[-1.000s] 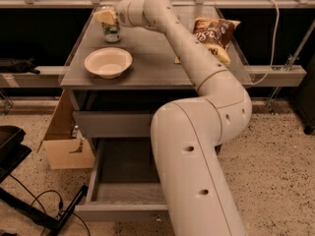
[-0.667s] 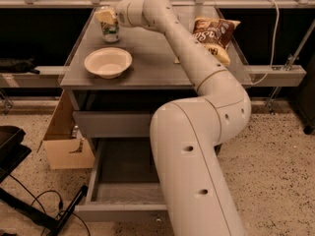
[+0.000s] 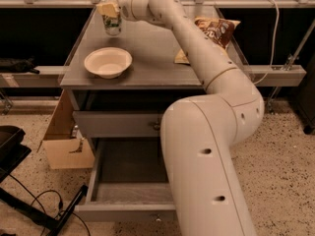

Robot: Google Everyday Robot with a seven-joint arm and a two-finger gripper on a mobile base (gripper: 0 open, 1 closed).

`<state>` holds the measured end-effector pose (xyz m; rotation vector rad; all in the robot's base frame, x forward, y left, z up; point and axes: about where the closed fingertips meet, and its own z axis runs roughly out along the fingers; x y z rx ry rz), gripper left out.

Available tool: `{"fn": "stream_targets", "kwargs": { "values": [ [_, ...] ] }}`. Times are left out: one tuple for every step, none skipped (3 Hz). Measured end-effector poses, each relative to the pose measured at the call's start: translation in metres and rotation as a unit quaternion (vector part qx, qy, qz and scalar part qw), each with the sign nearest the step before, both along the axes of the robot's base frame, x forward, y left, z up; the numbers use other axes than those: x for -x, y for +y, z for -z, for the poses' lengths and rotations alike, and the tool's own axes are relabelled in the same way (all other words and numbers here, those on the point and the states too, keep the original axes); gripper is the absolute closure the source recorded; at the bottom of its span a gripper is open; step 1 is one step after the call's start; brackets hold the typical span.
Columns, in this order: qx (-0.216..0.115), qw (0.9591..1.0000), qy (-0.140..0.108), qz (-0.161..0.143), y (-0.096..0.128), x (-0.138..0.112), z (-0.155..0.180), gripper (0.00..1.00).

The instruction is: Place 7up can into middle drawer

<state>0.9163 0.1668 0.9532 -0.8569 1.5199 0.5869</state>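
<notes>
The 7up can (image 3: 112, 25), green and white, hangs upright just above the far left corner of the grey table top (image 3: 152, 58). My gripper (image 3: 108, 9) comes in from the right and sits over the can's top, its yellowish fingers (image 3: 105, 8) closed on the can's upper part. The can's base no longer touches the table. The middle drawer (image 3: 129, 193) is pulled open at the bottom of the cabinet, a shallow grey tray with nothing in it. My arm's big lower link covers its right part.
A white bowl (image 3: 108, 62) sits at the table's front left, close below the can. A brown-and-yellow chip bag (image 3: 216, 31) lies at the right. A closed knobbed drawer front (image 3: 118, 124) is above the open drawer. A cardboard box (image 3: 64, 144) and black cables (image 3: 39, 210) lie on the floor at left.
Almost nothing differs; the gripper and the can stay at the table's far left corner, now lifted slightly off the table.
</notes>
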Motion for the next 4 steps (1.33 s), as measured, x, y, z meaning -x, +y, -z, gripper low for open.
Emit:
{"fn": "stream_targets", "kwargs": {
  "values": [
    [-0.002,0.9972,-0.072,0.021,-0.055,0.031,-0.065,1.0],
    [-0.006,0.9852,-0.161,0.059,-0.118,0.095,-0.157,1.0],
    [-0.017,0.9728,-0.217,0.08,-0.143,0.208,-0.234,1.0],
    [0.007,0.9789,-0.198,0.05,-0.127,0.263,-0.189,1.0]
  ]
}}
